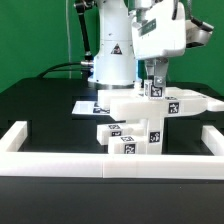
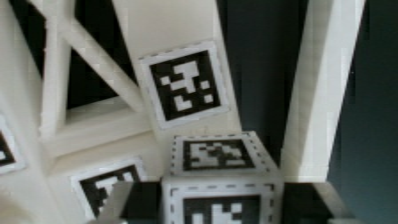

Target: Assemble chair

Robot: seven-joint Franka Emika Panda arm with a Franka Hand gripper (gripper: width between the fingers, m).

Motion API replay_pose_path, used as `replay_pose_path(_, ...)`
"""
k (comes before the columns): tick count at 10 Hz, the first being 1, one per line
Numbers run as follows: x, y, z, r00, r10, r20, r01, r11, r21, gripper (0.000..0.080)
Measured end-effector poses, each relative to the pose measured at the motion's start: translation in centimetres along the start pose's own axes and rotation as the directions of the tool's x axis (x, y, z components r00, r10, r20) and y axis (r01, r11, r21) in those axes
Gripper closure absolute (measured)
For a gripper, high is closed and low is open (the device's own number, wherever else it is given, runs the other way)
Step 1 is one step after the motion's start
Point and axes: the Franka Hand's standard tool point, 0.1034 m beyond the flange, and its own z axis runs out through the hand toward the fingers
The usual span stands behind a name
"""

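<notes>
**Inspector:** Gripper [image 1: 155, 80]?
**Assessor:** Clamped on a square leg [image 1: 153, 91], upright, directly beneath it.
**Inspector:** Chair [image 1: 182, 102]?
**Assessor:** Partly built, just below the gripper. Judged light, rigid, slick plastic. Hold the leg by opposite flat sides.

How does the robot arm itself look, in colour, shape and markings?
The rounded glossy white arm bears a black triangle mark on its base. The boxy white gripper ends in two thin silver-grey fingers. Black cables run behind it.
</notes>
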Motion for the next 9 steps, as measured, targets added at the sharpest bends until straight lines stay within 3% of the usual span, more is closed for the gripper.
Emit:
replay_pose_path(2,-0.06,0.05,0.04,1.000,-0.027,-0.002,0.027,1.000,-0.003,0.0512)
replay_pose_path(3,-0.27,0.10,0.08,0.992,-0.126,-0.012,0.126,0.992,-0.013,0.0327)
replay_pose_path(4,-0.33,0.09,0.07,0.984,-0.180,-0.012,0.179,0.984,-0.013,0.0211)
replay_pose_path(5,-0.36,0.04,0.03,0.962,-0.273,-0.012,0.273,0.962,-0.012,0.0211)
replay_pose_path(6,-0.30,-0.02,-0.03,0.950,-0.312,-0.012,0.312,0.950,-0.007,0.0162)
replay_pose_path(9,-0.25,0.02,0.04,0.915,-0.404,-0.012,0.403,0.915,-0.010,0.0151)
